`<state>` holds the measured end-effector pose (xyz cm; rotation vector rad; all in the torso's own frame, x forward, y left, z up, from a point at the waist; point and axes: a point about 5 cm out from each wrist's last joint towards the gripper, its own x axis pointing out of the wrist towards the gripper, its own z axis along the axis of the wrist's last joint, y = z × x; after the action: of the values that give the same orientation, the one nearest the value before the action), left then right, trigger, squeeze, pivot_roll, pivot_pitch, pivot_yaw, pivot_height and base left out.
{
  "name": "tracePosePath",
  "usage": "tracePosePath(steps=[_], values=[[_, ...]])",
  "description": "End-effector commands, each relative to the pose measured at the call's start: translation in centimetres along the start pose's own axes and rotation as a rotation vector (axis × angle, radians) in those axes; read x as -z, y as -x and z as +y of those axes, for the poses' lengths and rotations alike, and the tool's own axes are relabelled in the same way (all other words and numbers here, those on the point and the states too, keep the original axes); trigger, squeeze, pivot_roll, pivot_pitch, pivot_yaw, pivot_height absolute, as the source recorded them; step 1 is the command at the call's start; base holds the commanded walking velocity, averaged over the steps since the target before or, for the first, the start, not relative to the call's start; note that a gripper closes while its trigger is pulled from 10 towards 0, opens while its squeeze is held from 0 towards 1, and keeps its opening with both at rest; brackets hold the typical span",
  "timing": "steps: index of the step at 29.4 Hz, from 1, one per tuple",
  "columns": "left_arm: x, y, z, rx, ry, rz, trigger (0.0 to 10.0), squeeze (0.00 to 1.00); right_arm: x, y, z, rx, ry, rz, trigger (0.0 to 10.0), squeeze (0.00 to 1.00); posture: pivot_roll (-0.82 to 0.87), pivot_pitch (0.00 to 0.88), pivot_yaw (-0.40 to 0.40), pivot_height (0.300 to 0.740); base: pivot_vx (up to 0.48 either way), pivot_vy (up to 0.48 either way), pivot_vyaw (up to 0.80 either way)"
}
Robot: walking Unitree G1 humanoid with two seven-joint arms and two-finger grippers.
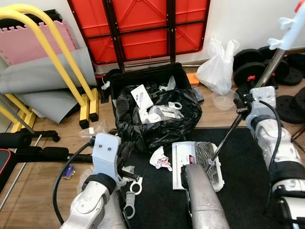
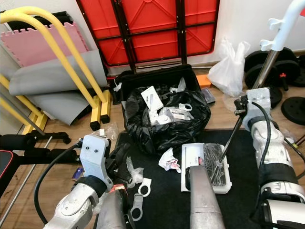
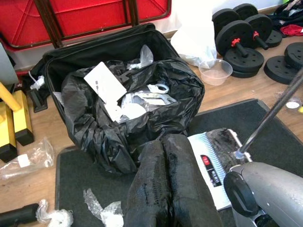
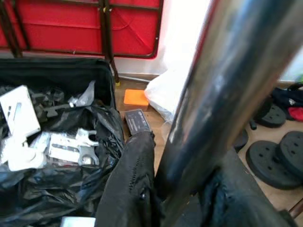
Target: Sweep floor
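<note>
One right claw (image 4: 177, 189) grips the dustpan pole (image 1: 238, 121).

We see the bin bag (image 1: 157, 121) far on the mat (image 1: 248, 191), the dustpan (image 1: 198, 164) near it, dumbbells (image 1: 267, 67) far right, a rolled mat (image 1: 43, 78) far left.

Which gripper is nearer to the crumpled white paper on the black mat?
Left. The left gripper hovers beside the crumpled paper; the right gripper grips the dustpan handle farther away.

Black bin bag (image 1: 157, 119), red tabletop (image 1: 143, 26), yellow frame (image 1: 52, 47).
</note>
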<state>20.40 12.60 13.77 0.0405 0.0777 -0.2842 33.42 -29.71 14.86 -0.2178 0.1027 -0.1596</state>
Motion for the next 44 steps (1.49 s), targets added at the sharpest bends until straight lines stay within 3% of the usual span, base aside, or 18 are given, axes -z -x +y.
tracePosePath(steps=[1,12,17,18,21,22,23,24,25,26,32,38,40,44], values=[[0.2,0.1,0.0,0.023,0.005,0.018,10.0,0.0,-0.9,0.2,-1.6,0.051,0.072,-0.004,0.0,0.0,-0.13,0.093,0.054,0.506,0.0,0.0,0.0],[0.3,0.0,0.1,0.019,0.005,0.016,10.0,0.0,-4.3,-0.3,-2.2,0.068,0.069,-0.07,0.0,0.0,-0.13,0.089,0.056,0.506,0.0,0.0,0.0],[0.2,0.0,0.1,0.018,0.004,0.017,10.0,0.0,-3.5,-0.3,-1.5,0.044,0.026,-0.051,0.0,0.0,-0.12,0.093,0.057,0.506,0.0,0.0,0.0],[0.2,0.0,0.1,0.019,0.004,0.017,10.0,0.0,-1.8,-0.1,-0.8,0.028,0.01,0.009,9.2,0.0,-0.12,0.094,0.055,0.506,0.0,0.0,0.0],[0.2,0.0,0.1,0.019,0.004,0.017,10.0,0.0,-1.8,-0.1,-0.8,0.028,0.01,0.009,9.2,0.0,-0.12,0.094,0.055,0.506,0.0,0.0,0.0],[0.2,0.0,0.1,0.019,0.004,0.017,10.0,0.0,-1.2,0.1,-0.7,0.021,0.005,0.025,10.0,0.0,-0.12,0.095,0.055,0.506,0.0,0.0,0.0],[0.2,0.0,0.1,0.019,0.004,0.017,10.0,0.0,-1.2,0.1,-0.7,0.021,0.005,0.025,10.0,0.0,-0.12,0.095,0.055,0.506,0.0,0.0,0.0],[0.2,0.0,0.1,0.019,0.003,0.017,10.0,0.0,-0.7,0.3,-0.7,0.02,-0.005,0.033,10.0,0.94,-0.12,0.096,0.055,0.506,0.0,0.0,0.0],[0.2,0.0,0.1,0.019,0.003,0.017,10.0,0.0,-0.7,0.3,-0.7,0.02,-0.005,0.033,10.0,0.94,-0.12,0.096,0.055,0.506,0.0,0.0,0.0],[0.2,0.0,0.2,0.018,0.004,0.017,10.0,0.0,-0.5,0.4,-0.6,0.014,-0.017,0.03,10.0,1.0,-0.12,0.096,0.055,0.506,0.0,0.0,0.0],[0.3,0.1,0.1,0.019,0.004,0.018,10.0,0.0,0.5,0.9,-0.7,0.002,0.003,0.058,10.0,1.0,-0.13,0.099,0.055,0.506,0.0,0.0,0.0],[0.3,0.0,0.1,0.02,0.006,0.017,10.0,0.0,3.2,2.4,-2.3,0.051,0.08,0.217,10.0,1.0,-0.14,0.099,0.05,0.506,0.0,0.0,0.0],[0.3,0.0,0.1,0.02,0.006,0.017,10.0,0.0,3.2,2.4,-2.3,0.051,0.08,0.217,10.0,1.0,-0.14,0.099,0.05,0.506,0.0,0.0,0.0],[0.3,-0.1,0.0,0.022,0.009,0.016,10.0,0.0,5.2,3.5,-2.7,0.061,0.092,0.317,10.0,1.0,-0.14,0.097,0.048,0.506,0.0,0.0,0.0]])
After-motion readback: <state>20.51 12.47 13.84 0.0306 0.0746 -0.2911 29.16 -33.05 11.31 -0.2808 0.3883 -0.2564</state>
